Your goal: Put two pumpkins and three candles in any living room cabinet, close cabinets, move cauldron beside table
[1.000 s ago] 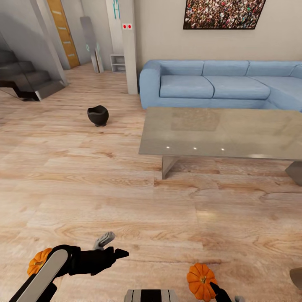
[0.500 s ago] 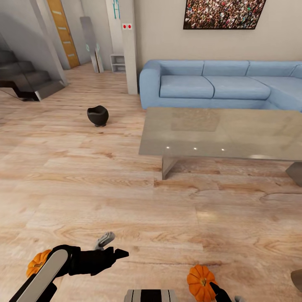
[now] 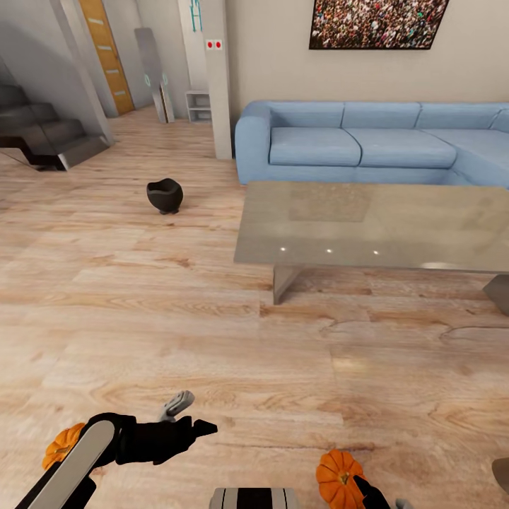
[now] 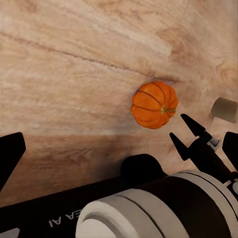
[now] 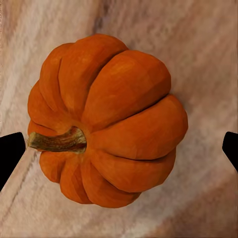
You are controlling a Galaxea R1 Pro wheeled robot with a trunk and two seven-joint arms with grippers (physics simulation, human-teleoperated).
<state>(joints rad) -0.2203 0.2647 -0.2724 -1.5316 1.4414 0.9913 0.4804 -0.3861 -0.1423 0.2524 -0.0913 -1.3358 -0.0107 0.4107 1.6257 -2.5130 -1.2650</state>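
Shift since earlier: view crept forward; pumpkin point(image 3: 339, 479) sits lower in the head view
Right gripper point(image 5: 119, 148): jaws spread wide, pumpkin centred between them, stem sideways
Left gripper point(image 3: 185, 417): jaws apart, empty
Nearer arm: right

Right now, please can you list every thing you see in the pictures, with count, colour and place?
pumpkins: 2, orange, on the floor; one behind the left arm, one at the right gripper
cauldron: 1, black, on the floor, apart from the table, left of the sofa
table: 1, glossy grey, before the sofa
candle: 1, beige, on the floor near a pumpkin
sofa: 1, blue, by the wall
picture: 1, speckled, on the wall above the sofa
stairs: dark, far left
left gripper: open, above the floor
right gripper: open, fingers on both sides of a pumpkin
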